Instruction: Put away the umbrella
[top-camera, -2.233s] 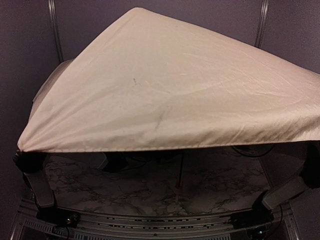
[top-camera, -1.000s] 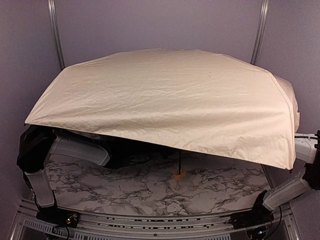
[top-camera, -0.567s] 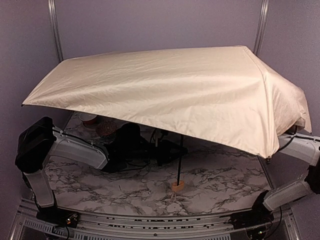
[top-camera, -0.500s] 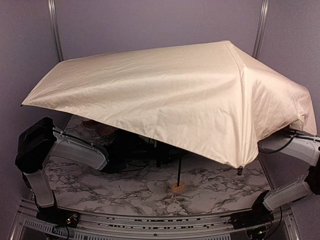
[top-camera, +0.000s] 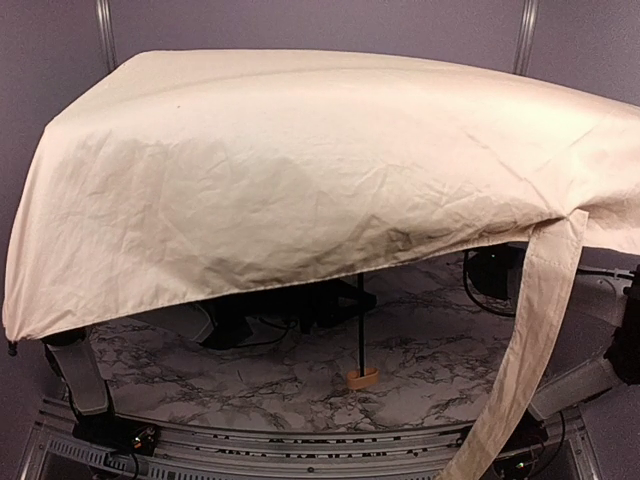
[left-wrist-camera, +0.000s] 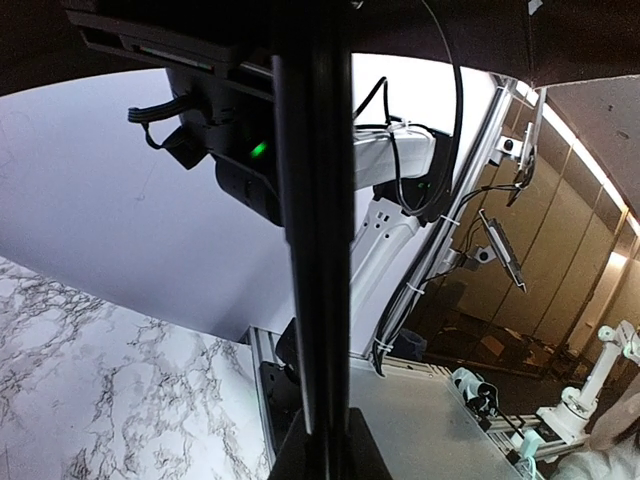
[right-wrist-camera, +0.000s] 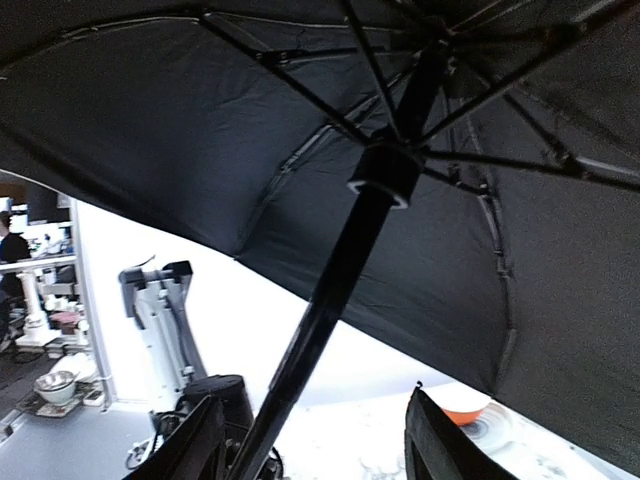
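Held open over the bench, the umbrella fills most of the overhead view. Its cream canopy is spread wide, and its thin black shaft rises nearly upright from the wooden knob, which hangs above the marble surface. A fabric strap hangs loose from the canopy edge, well to the right of the shaft.

The left fingers are closed on the shaft, which runs straight up through the middle of the left wrist view. The right fingers stand apart on either side of the shaft, below the runner, and grip nothing. Whether one of them brushes the shaft cannot be told.

The umbrella is probably light but top-heavy, and with only one hold on the shaft it would tip readily. The canopy is soft, likely slippery cloth that gives no firm purchase. The ribs radiating from the shaft look thin enough to bend if squeezed or snagged. The shaft is stiff, yet slim and smooth, so a grip there may slide or let it twist.

The sensible holds seem to be the shaft itself, low toward the knob, for steadying, and the runner collar for collapsing the canopy down along the shaft. The strap would serve afterwards to bind the folded cloth.
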